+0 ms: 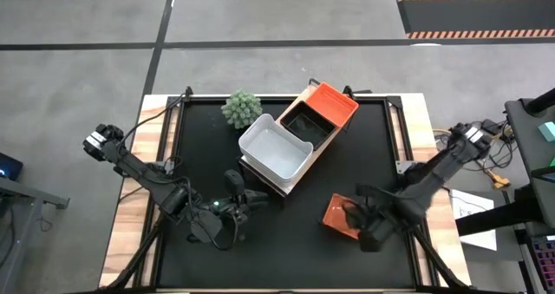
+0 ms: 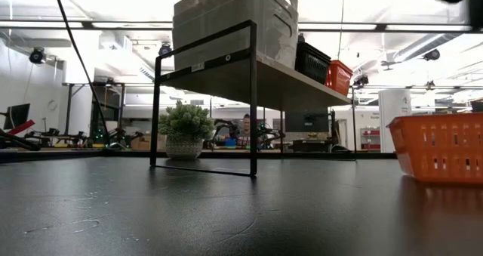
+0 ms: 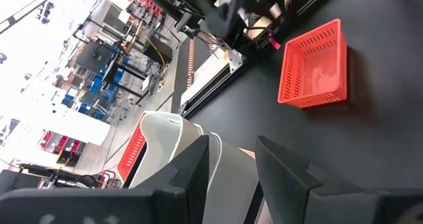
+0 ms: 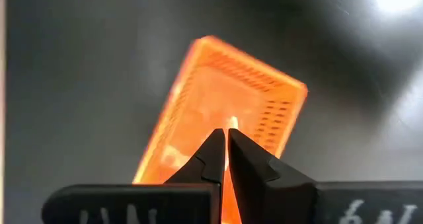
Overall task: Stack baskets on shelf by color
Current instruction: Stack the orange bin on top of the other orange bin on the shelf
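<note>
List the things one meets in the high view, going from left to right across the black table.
Left gripper → green plant → white basket → black basket → loose orange basket, under the right gripper.

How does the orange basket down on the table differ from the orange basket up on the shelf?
The loose orange basket sits on the black tabletop, while the shelved orange basket rests at the shelf's far end. The right gripper is above the loose orange basket, not yet holding it; nothing touches the shelved orange basket, which sits beside a black basket. Both are orange slatted trays.
</note>
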Tool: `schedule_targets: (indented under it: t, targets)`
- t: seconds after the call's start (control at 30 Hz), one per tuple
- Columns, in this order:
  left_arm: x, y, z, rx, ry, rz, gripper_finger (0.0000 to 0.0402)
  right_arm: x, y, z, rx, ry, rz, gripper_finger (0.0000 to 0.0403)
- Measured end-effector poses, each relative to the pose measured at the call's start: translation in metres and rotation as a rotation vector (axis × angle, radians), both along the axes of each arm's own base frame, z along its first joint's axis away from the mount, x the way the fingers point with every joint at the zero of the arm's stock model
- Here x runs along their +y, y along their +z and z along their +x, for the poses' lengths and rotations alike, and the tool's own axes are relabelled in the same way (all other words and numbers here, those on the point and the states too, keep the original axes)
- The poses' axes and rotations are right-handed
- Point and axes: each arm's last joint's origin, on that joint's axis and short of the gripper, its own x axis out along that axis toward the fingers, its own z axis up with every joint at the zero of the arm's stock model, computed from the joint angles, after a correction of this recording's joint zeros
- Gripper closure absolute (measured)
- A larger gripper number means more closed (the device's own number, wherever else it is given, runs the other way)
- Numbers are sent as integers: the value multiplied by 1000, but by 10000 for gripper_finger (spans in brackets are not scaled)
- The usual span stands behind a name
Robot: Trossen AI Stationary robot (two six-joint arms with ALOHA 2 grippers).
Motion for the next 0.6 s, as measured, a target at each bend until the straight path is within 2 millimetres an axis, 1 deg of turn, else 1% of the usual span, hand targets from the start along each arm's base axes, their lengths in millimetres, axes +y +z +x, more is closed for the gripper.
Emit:
schedule_targets:
  t: [0.1, 0.2, 0.27, 0.37, 0.5, 0.6]
  targets:
    - [0, 0, 0, 1, 0, 1, 295, 6, 6, -12, -5, 133, 7, 389]
    - [0, 0, 0, -1, 2, -6, 295, 10, 7, -19, 35, 244, 13, 373]
    - [0, 0, 0, -7, 2, -10, 295, 14, 4, -22, 68, 318, 22, 351]
    - [0, 2, 1, -22, 2, -22, 295, 19, -5, -24, 130, 415, 12, 305]
    - [0, 1, 1, -21, 2, -21, 295, 20, -20, -31, 252, 510, -78, 246]
    - [0, 1, 1, -21, 2, -21, 295, 21, -30, -35, 310, 577, -123, 218]
